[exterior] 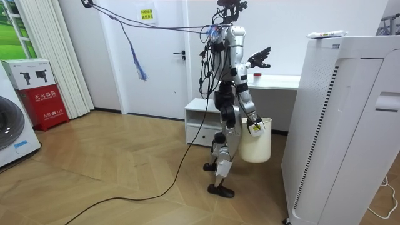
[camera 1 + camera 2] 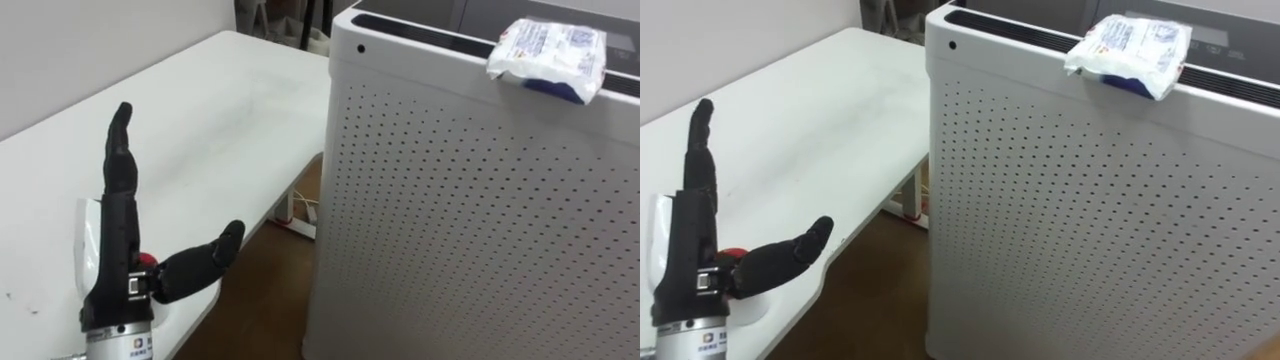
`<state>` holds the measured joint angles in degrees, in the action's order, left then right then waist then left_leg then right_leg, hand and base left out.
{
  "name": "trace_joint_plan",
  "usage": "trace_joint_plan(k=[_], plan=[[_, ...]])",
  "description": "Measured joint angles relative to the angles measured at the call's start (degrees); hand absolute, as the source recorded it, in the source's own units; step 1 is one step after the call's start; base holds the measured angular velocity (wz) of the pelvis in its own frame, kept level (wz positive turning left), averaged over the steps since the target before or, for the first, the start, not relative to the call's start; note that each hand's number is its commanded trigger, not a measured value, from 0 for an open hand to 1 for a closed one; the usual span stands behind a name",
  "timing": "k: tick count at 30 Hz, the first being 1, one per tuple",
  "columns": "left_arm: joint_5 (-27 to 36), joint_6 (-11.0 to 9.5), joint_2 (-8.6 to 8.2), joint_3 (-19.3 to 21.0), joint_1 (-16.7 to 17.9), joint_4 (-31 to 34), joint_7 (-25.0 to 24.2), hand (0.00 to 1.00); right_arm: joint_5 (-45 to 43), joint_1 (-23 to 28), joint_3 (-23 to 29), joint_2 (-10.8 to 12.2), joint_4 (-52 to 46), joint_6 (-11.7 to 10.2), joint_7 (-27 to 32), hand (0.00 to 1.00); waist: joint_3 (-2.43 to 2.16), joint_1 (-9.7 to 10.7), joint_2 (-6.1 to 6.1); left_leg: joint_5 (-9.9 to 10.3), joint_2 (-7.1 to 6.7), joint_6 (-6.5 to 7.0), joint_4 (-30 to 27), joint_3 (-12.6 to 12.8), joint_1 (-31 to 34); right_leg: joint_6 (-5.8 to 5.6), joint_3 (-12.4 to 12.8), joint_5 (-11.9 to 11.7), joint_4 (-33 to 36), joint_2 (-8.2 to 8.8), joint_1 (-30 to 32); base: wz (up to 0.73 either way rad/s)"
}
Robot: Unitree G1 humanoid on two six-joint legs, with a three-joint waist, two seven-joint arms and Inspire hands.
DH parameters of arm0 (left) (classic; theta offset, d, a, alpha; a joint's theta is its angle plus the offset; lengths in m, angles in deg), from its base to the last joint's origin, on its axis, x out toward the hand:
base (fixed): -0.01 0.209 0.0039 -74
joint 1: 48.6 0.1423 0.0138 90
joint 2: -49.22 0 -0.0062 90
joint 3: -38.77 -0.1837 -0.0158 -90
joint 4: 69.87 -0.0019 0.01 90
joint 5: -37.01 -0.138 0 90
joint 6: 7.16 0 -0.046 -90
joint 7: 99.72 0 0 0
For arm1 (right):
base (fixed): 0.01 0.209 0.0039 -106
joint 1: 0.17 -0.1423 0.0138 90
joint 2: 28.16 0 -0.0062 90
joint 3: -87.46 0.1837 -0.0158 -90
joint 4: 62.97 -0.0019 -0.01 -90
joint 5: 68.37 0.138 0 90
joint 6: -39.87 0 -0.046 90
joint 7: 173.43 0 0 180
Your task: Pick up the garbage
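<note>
A crumpled white packet with blue print [image 2: 548, 55] lies on top of a tall white perforated appliance [image 2: 470, 220], at its near edge. My left hand [image 2: 125, 215] is raised over the white table [image 2: 200, 110], open, fingers straight up and thumb spread, well left of and below the packet. In the room view I stand with the table and the appliance [image 1: 337, 125] ahead of me, the appliance to the right. My right hand [image 1: 254, 127] hangs low by my side, and a white bucket [image 1: 256, 147] hangs from it. The packet [image 1: 326, 35] is above hand height there.
A small white item with a red part [image 2: 147, 260] lies on the table behind my left hand. Cables and the white foot of the table's leg lie on the wooden floor between table and appliance. A low white cabinet [image 1: 200, 122] stands behind me.
</note>
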<state>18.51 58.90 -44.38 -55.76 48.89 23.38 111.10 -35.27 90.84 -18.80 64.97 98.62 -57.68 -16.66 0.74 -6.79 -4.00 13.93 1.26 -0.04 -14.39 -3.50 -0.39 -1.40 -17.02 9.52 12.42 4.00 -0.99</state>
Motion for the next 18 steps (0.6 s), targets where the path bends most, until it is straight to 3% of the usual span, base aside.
trace_joint_plan(k=[10, 14, 18], plan=[[0.0, 0.04, 0.09, 0.11, 4.4, -2.25, 1.19, 0.0, -2.21, 0.09, 0.06, -0.01, 0.06, 0.16, 0.04, 1.0, -0.2, -1.01, -0.85, -0.01, -0.03, -0.02, 0.07, -0.44, 0.04, 0.01, -0.28, -0.01, -0.76, -0.13, -0.15, 0.02], [0.29, 1.88, 0.12, 0.24, 5.68, -4.65, 1.17, 0.0, -2.85, 0.11, 0.09, -0.01, -0.59, 1.34, -0.25, 1.0, -0.33, -1.39, -1.73, -0.02, -0.06, -0.03, 0.06, -0.73, 0.16, 0.01, -0.31, -0.01, -0.8, -0.11, -0.14, 0.01], [0.32, 1.93, 0.12, 0.35, 5.87, -4.89, 1.15, 0.0, -4.41, 0.13, 0.19, -0.01, -1.09, 1.4, -0.79, 1.0, -0.51, -1.37, -2.0, -0.01, -0.1, -0.02, 0.07, -0.84, 0.23, 0.01, -0.29, -0.01, -0.69, -0.09, -0.25, 0.0]])
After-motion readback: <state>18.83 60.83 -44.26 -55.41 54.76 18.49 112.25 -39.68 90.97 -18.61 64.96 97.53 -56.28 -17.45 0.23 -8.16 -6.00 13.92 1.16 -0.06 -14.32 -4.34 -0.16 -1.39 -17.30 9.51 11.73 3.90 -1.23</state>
